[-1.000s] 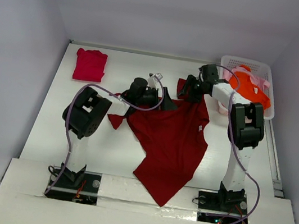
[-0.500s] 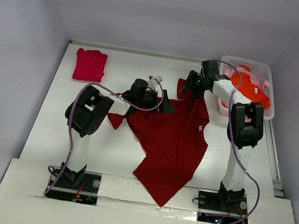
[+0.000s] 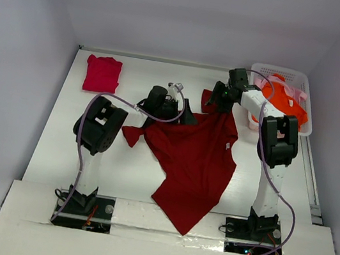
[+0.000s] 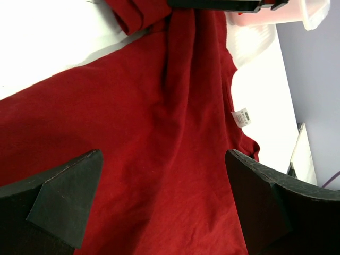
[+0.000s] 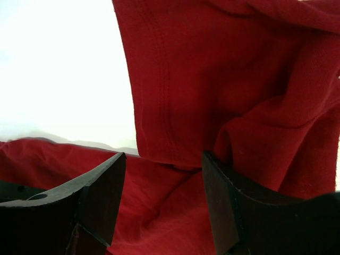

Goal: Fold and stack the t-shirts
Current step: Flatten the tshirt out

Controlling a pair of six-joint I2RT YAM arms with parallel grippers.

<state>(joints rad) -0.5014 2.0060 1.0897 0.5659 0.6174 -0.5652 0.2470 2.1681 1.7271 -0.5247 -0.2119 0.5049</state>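
The large dark red t-shirt [image 3: 197,161] lies spread and rumpled mid-table, its lower corner reaching the near edge. My left gripper [image 3: 187,113] hovers over its upper left part, jaws wide open above bare cloth [image 4: 164,175]. My right gripper [image 3: 217,99] is at the shirt's far corner, open, with a bunched sleeve fold [image 5: 212,90] just beyond its fingertips [image 5: 101,186]. The crimson-pink t-shirt [image 3: 103,73] lies folded at the far left. The bright orange t-shirt [image 3: 284,101] and the pale pink one [image 3: 299,95] sit in the basket.
The white lattice basket [image 3: 281,72] stands at the far right corner, close behind my right arm. A white label [image 4: 241,117] shows at the dark red shirt's collar. A raised rail [image 3: 310,175] runs along the table's right edge.
My right gripper has shifted slightly toward the far edge at the shirt's corner. My left gripper has edged a little farther away. The dark red shirt lies as before.
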